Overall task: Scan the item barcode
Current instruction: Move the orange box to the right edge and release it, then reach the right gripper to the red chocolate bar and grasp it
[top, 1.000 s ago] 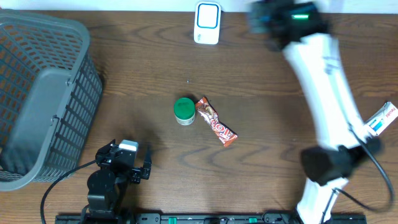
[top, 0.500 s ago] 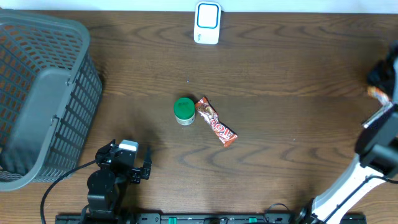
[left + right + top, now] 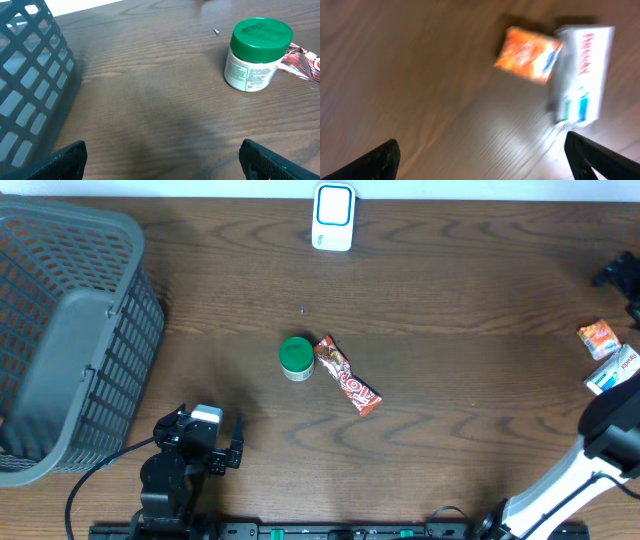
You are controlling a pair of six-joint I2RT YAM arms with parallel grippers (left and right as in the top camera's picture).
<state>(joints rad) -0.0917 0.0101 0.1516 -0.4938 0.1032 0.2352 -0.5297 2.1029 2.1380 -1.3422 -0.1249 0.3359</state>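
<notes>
**gridwatcher:** what's on the bench right now? biggest stuff first pls

**yam_fan:** ok so; dark wood table (image 3: 450,430) fills the whole overhead shot; a big grey mesh basket (image 3: 60,330) takes the left side, top to nearly the bottom; the right arm (image 3: 560,480) rises white from the bottom right corner and runs off the right edge; the left arm (image 3: 170,470) sits folded at the bottom, left of centre, just right of the basket

**gridwatcher:** grippers? and where's the stuff for scanning?

**yam_fan:** left gripper (image 3: 162,160) has its jaws spread wide with only bare wood between them; same for the right gripper (image 3: 482,160), fingers out in the two bottom corners of its wrist view, holding nothing; the white scanner (image 3: 333,217) lies at top centre by the table's far edge; a red candy bar (image 3: 348,376) lies on a slant at dead centre, its upper end touching, or as good as, a green-lidded jar (image 3: 296,358) standing upright to its left; over at the right edge, about mid height, there's a white box (image 3: 613,370) and just above-left of it an orange packet (image 3: 598,338); both flat on the table, well apart from the scanner; the right wrist view is blurry, but the packet's corner looks to meet the box; tiniest thing is a little speck (image 3: 302,308) on the wood above the jar
</notes>
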